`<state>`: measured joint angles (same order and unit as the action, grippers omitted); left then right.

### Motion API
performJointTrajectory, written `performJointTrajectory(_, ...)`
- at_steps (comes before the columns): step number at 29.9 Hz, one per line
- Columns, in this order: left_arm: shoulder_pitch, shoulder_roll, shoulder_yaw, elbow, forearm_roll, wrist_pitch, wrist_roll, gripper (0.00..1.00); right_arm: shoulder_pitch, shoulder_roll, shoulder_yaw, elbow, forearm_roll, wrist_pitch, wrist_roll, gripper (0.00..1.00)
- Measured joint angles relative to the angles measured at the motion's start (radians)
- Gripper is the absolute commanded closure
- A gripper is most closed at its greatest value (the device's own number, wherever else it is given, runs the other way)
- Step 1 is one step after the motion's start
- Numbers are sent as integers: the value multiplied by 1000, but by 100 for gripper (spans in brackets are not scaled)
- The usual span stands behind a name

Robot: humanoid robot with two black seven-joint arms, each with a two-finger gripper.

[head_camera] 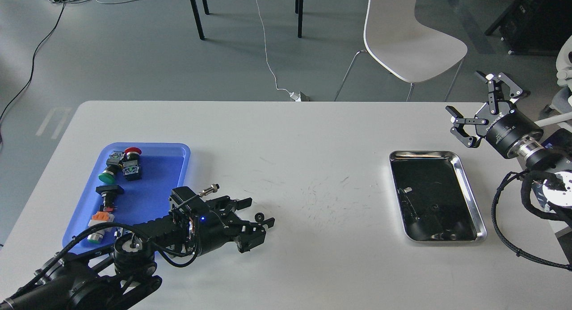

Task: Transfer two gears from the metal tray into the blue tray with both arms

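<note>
One small black gear [259, 217] lies on the white table between the fingers of my left gripper [260, 211], close to the lower finger. The gripper is open, low over the table, just right of the blue tray [152, 176]. My right gripper [464, 91] is open and empty, held up beyond the far right corner of the metal tray [470, 194]. The tray's dark bottom shows only reflections; I make out no gear in it. The second gear is out of sight.
The blue tray holds several push buttons: green [106, 176], red [131, 151], orange [99, 218]. My left arm covers the tray's near right corner. A white chair [409, 37] stands behind the table. Black cables [505, 225] hang by the right arm.
</note>
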<state>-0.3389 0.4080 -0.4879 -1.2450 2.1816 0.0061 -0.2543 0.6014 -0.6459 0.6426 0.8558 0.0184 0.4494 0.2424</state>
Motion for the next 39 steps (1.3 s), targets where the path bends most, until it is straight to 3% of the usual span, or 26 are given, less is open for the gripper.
performJointTrajectory(15,10,12,-9,-13,0,44,0,25,0,0,0,2,0,2,0,7)
performJointTrajectory(26,27,47,-50,-70,0,209,-4,17,0,1,0,3,0,2,0,7)
performJointTrajectory(39,76,-8,-67,-1,0,220,-5,16,0,0,1,3,0,2,0,7)
